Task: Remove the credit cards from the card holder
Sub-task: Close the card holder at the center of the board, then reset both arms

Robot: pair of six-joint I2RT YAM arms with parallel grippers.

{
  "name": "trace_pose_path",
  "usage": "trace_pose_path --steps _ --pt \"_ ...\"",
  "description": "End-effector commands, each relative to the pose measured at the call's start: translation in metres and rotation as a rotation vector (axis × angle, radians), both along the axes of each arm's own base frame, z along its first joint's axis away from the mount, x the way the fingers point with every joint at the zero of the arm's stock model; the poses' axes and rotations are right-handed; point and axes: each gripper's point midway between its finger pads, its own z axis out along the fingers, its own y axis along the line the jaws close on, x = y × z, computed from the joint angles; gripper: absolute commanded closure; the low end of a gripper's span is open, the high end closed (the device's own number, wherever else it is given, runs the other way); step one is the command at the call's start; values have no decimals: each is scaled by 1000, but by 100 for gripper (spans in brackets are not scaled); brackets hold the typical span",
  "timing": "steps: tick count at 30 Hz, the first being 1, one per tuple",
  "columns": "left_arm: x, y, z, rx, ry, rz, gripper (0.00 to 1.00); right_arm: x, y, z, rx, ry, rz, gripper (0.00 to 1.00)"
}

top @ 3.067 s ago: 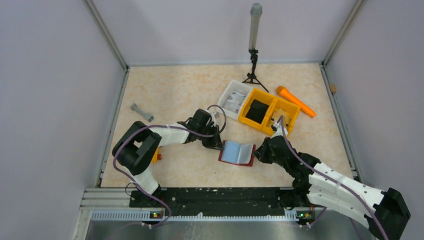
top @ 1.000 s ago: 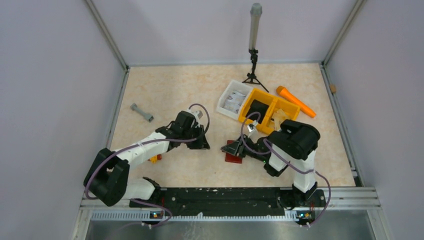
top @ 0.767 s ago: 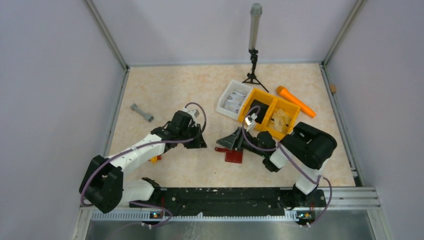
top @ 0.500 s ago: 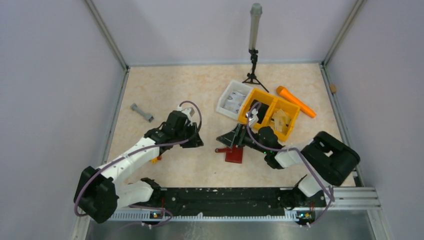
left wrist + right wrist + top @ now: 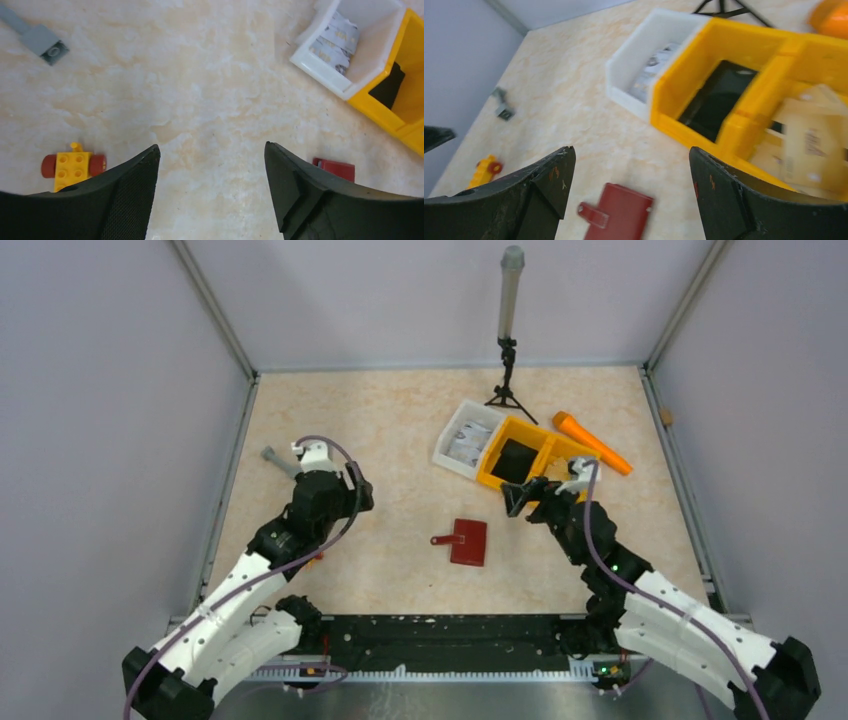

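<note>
Card holder (image 5: 470, 543) lies untouched; left gripper (image 5: 211, 147) and right gripper (image 5: 631, 150) hover spread.

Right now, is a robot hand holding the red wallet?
No, the card holder lies on the table, clear of the left gripper and right gripper.

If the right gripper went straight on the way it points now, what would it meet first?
That can't be told; depth is unclear ahead of the open right gripper, so what would come first stays open.
</note>
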Motion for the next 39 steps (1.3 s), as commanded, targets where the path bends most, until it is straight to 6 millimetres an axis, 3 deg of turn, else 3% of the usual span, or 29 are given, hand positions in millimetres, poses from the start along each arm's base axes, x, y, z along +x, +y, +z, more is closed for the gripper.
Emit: trace_pose_path --steps 1,2,3,7,12,15,18,21,25,30,39 --pt "16 37 22 50 -224 171 16 -9 -94 -25 -152 -7 -366 15" --pt "18 44 24 82 -252 190 5 -11 -107 -24 -165 -27 -413 15" --pt "19 50 23 102 -274 212 2 -13 -118 -21 -178 -51 -455 15" --pt "26 74 21 234 -332 304 1 -13 -155 -2 -231 -133 -629 11" --pt "33 97 21 355 -423 383 1 -2 -189 9 -309 -96 -760 6" --pt "32 112 16 364 -456 422 1 8 -213 2 -282 -68 -809 4" --pt "34 125 3 382 -478 428 1 18 -234 -17 -281 -59 -821 4" --pt "42 135 -12 379 -447 429 1 23 -238 -31 -312 -86 -777 4" --pt "59 149 -23 383 -448 426 1 28 -228 -36 -339 -212 -713 8" --pt "76 159 -44 314 -437 403 3 43 -230 -54 -351 -175 -727 7" --pt "105 146 -46 343 -445 276 7 69 -220 -62 -375 -200 -666 5"
